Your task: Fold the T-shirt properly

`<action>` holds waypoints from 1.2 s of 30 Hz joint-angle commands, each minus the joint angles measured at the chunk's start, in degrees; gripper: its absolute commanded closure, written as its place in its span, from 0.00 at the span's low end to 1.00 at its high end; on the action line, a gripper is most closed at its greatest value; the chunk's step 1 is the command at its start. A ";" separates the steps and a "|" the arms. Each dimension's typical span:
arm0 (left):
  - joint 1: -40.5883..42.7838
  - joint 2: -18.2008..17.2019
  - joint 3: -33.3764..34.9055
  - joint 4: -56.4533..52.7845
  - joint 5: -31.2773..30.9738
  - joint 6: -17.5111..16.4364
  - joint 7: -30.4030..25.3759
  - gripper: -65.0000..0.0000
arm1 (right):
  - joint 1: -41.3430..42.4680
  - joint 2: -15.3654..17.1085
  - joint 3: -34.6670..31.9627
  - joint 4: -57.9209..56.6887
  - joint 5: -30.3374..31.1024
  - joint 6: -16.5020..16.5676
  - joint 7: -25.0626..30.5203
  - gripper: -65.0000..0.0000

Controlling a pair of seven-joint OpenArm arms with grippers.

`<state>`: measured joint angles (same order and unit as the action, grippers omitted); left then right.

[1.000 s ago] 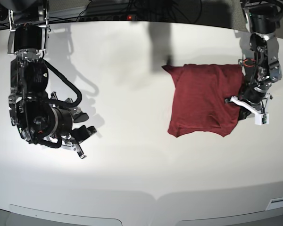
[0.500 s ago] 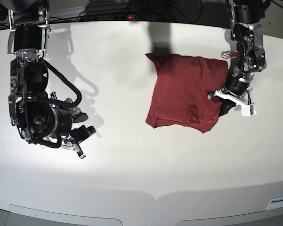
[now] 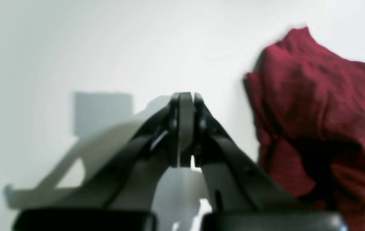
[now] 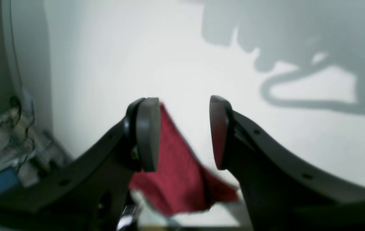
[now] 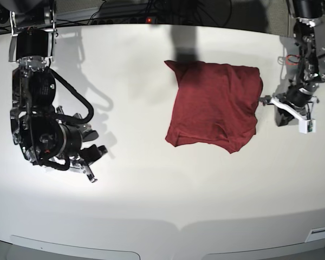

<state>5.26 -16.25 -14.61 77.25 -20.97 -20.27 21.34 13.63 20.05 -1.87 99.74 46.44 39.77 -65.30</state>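
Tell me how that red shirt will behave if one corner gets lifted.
The shirt looks thin and wrinkled, so it would probably droop and unfold rather than hold shape. Lying folded on the smooth table, it may also slide when pushed.

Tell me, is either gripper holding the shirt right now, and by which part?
Nothing is held. The left gripper is shut beside the T-shirt, clear of it; the right gripper is open and empty.

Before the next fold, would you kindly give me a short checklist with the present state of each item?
1. Left pincer shut and clear of the shirt: ok, it sits just beside the right edge.
2. Right pincer open and empty: ok.
3. Shirt lying wholly on the table: ok.
4. Shirt folded to a neat rectangle: not ok, the lower edge is uneven.
5. Sleeves tucked inside: cannot tell.
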 commanded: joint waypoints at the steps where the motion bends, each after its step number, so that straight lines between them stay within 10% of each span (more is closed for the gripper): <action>1: 0.76 -2.21 -0.37 2.32 -1.18 0.81 -1.25 1.00 | 1.40 0.57 0.37 0.83 0.31 0.23 0.48 0.62; 8: 14.71 -8.68 -3.02 14.53 -7.80 5.25 -1.22 1.00 | 1.20 0.59 0.37 0.83 1.97 0.23 -0.09 0.62; 18: 33.64 -3.37 -14.10 23.76 -8.02 5.31 -1.31 1.00 | -7.04 0.74 0.42 1.16 5.73 0.23 -3.34 0.62; 36: 47.69 6.10 -23.71 23.71 -7.56 -7.26 -2.14 1.00 | -39.43 2.95 17.53 24.41 11.21 0.23 -8.85 0.62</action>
<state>51.99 -9.58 -37.78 100.16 -28.08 -27.27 20.18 -26.02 22.48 15.59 123.00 56.05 39.94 -73.54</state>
